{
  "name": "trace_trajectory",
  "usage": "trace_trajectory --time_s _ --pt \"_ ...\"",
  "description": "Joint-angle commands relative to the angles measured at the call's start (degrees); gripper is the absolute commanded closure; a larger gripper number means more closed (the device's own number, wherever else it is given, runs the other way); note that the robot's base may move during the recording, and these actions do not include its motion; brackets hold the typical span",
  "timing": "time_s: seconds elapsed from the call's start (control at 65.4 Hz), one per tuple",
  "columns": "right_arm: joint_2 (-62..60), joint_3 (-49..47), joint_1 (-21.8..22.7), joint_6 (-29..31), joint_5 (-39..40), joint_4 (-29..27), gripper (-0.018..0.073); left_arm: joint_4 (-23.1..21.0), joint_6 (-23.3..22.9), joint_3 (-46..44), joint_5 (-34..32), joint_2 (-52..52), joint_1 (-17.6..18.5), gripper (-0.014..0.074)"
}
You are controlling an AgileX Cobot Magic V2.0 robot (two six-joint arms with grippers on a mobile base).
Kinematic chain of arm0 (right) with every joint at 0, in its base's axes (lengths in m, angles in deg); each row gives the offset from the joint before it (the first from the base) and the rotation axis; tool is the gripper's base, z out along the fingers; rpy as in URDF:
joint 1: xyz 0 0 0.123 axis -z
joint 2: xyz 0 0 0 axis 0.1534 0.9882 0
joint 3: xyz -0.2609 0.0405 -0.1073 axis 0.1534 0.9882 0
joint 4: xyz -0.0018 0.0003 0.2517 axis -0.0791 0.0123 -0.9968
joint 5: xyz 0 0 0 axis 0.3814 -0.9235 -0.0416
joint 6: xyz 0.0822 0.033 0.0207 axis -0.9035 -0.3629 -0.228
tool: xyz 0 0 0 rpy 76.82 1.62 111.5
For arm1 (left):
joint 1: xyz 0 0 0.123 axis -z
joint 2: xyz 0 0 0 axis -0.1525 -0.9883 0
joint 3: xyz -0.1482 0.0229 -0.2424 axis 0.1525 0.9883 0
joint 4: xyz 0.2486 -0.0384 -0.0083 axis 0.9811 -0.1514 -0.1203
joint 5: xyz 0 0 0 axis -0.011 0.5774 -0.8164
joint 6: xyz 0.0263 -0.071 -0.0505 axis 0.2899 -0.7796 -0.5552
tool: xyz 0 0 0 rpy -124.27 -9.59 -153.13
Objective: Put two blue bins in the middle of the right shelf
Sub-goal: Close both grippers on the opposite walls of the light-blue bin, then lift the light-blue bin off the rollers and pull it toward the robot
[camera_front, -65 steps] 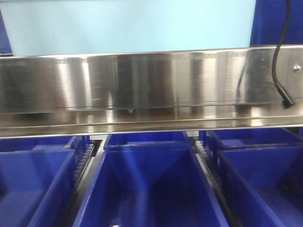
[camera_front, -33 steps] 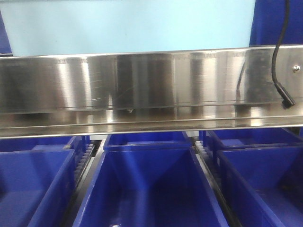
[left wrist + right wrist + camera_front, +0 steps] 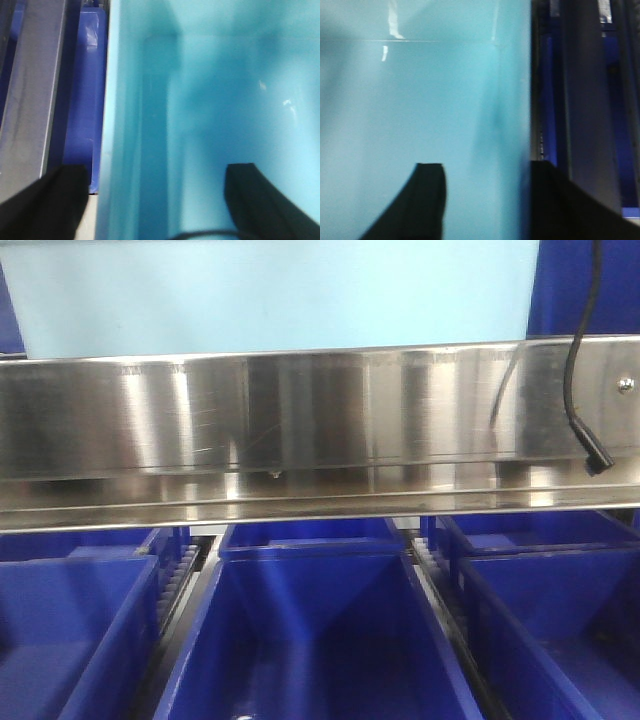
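A pale light-blue bin [image 3: 270, 290] stands on the steel shelf [image 3: 300, 420] at the top of the front view; only one such bin shows. My left gripper [image 3: 155, 200] is open and straddles the bin's left wall [image 3: 130, 125], with one finger [image 3: 65, 200] outside and the other [image 3: 250, 200] inside, both apart from the wall. My right gripper [image 3: 487, 200] is open astride the right wall [image 3: 512, 125]. Its outer finger [image 3: 555, 210] lies against the wall and its inner finger [image 3: 427, 200] stands off it.
Three dark royal-blue bins [image 3: 310, 640] sit side by side on the level below the steel shelf. A black cable [image 3: 575, 370] hangs in front of the shelf at the right. A dark blue bin [image 3: 85, 100] and a steel rail [image 3: 30, 100] lie left of the pale bin.
The black cable at the right has swung left and dropped a little. The pale bin and the shelf have not moved.
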Motion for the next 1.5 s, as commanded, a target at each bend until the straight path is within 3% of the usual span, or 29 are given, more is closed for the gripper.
trace_trajectory --time_s 0.0,0.153,0.214,0.444,0.612,0.872,1.239,1.484 --pt "-0.3 -0.3 -0.1 -0.1 1.0 0.0 0.0476 -0.5 -0.5 -0.1 -0.2 0.5 -0.1 0.0292" --pt "-0.3 -0.3 -0.1 -0.1 1.0 0.0 0.0726 -1.5 -0.5 -0.1 -0.2 0.5 -0.1 0.0583" --pt "-0.3 -0.3 -0.1 -0.1 1.0 0.0 0.0721 -2.2 -0.5 -0.1 -0.2 0.5 0.0 0.0707" --pt "-0.7 -0.7 -0.1 -0.2 1.0 0.3 0.0721 -2.1 -1.1 -1.0 -0.2 0.8 0.5 0.0707" --pt "-0.7 -4.0 -0.1 -0.2 1.0 0.8 0.0721 1.0 -3.5 -1.6 -0.2 2.8 2.0 0.0707" --pt "-2.9 -6.2 -0.8 -0.5 1.0 3.1 0.0721 2.4 -5.0 -2.1 -0.2 6.8 2.8 0.0707" --pt "-8.2 -8.0 -4.8 -3.0 1.0 8.9 0.0721 3.0 -4.5 -12.2 -0.2 8.5 5.0 0.0707" --pt "-8.6 -12.7 -5.6 -3.0 1.0 9.4 0.0721 9.1 -4.5 -12.9 -0.2 9.6 8.3 0.0707"
